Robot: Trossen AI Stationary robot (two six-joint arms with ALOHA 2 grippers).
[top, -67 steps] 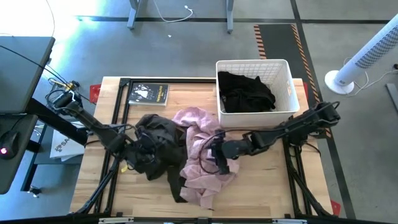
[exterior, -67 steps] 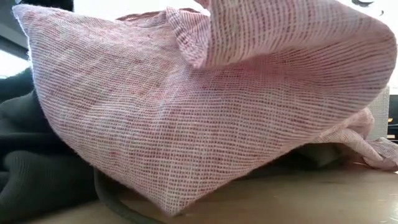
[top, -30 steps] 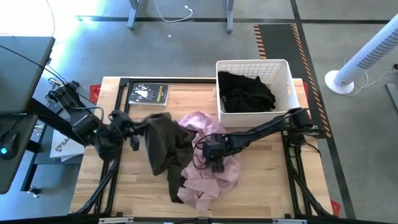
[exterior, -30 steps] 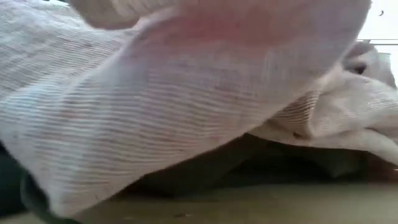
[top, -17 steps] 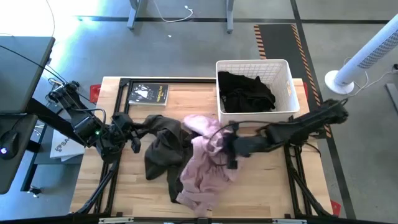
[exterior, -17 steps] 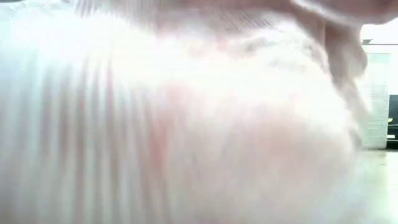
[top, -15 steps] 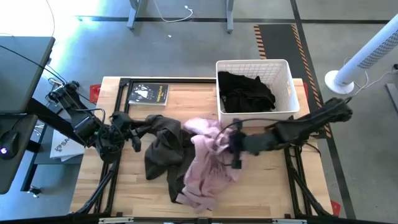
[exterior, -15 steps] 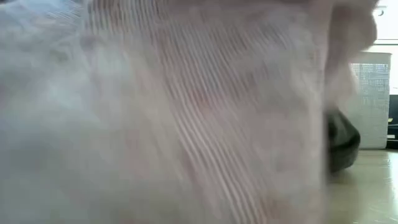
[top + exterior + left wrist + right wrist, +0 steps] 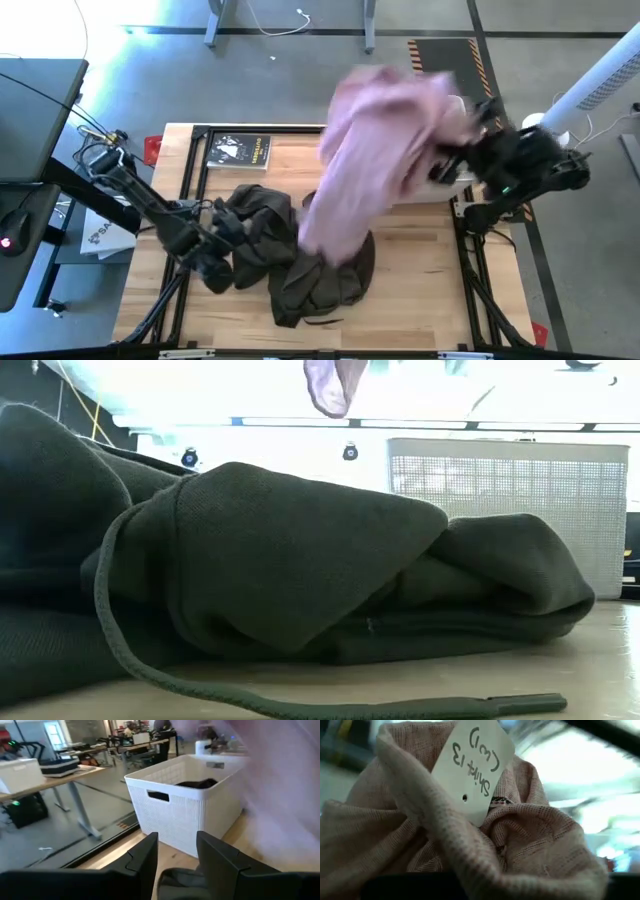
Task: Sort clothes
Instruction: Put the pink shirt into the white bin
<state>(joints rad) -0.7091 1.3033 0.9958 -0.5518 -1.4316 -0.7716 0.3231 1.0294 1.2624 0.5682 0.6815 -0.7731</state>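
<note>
The pink shirt (image 9: 380,150) is seen as thin, loosely woven cloth, tagged with matt paper (image 9: 472,762). The olive hoodie (image 9: 300,580) is thick matt knit. The basket (image 9: 192,815) is white latticed plastic; the surface (image 9: 430,280) pale wood.

high: straight down | low: table-level, close | both share dark garment (image 9: 300,255) (image 9: 300,570)

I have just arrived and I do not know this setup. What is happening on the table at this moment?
The robot is sorting clothes. The right gripper holds a pale pink shirt lifted high above the table, beside the white lattice basket, which already has a black garment inside. A paper tag hangs on the shirt. The left gripper sits partly open above a dark olive hoodie lying on the wooden table.
</note>
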